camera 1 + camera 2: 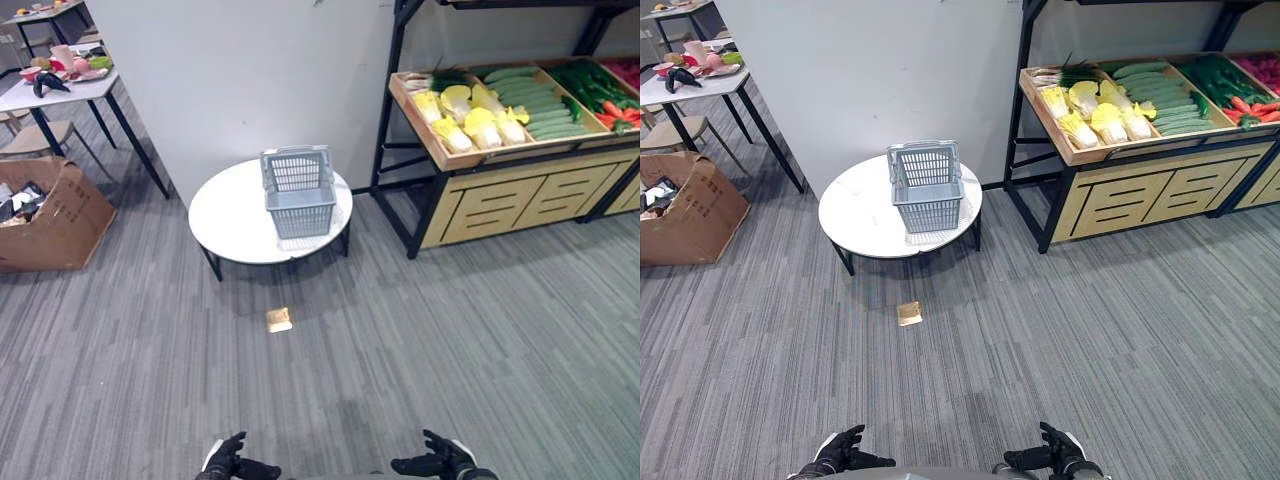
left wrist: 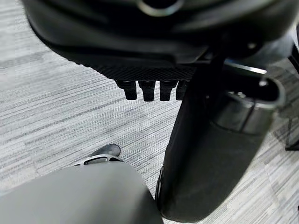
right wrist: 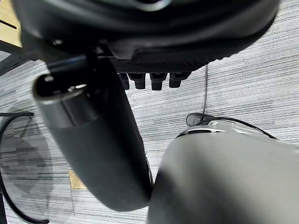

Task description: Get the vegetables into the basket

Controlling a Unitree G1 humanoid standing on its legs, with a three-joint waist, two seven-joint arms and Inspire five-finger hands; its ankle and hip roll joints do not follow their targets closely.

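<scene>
1. at the far left a cardboard box sits on the floor in front of a white counter that carries mixed items; none of this looks part of the task.
2. low in the eye views, the left hand hangs near the robot's body with relaxed, loosely spread fingers and holds nothing; its wrist view shows short fingertips over bare carpet.
3. ahead in the middle stands a round white counter, and on it the grey plastic basket. as far as its mesh walls show, the basket is empty, so no vegetable is in yet.
4. a small tan tile lies on the carpet just in front of the round counter, apart from it.
5. the right hand mirrors the left one: low, loosely spread, carrying nothing.
6. the vegetables are all on the wooden produce shelf to the right of the basket: yellow-white cabbages, green cucumbers, leafy greens and red-orange carrots at the edge.
7. judgement: the task has not really begun. both hands are well apart from shelf and basket, so the robot must approach the shelf, take a vegetable, and carry it to the basket, likely several times.
</scene>
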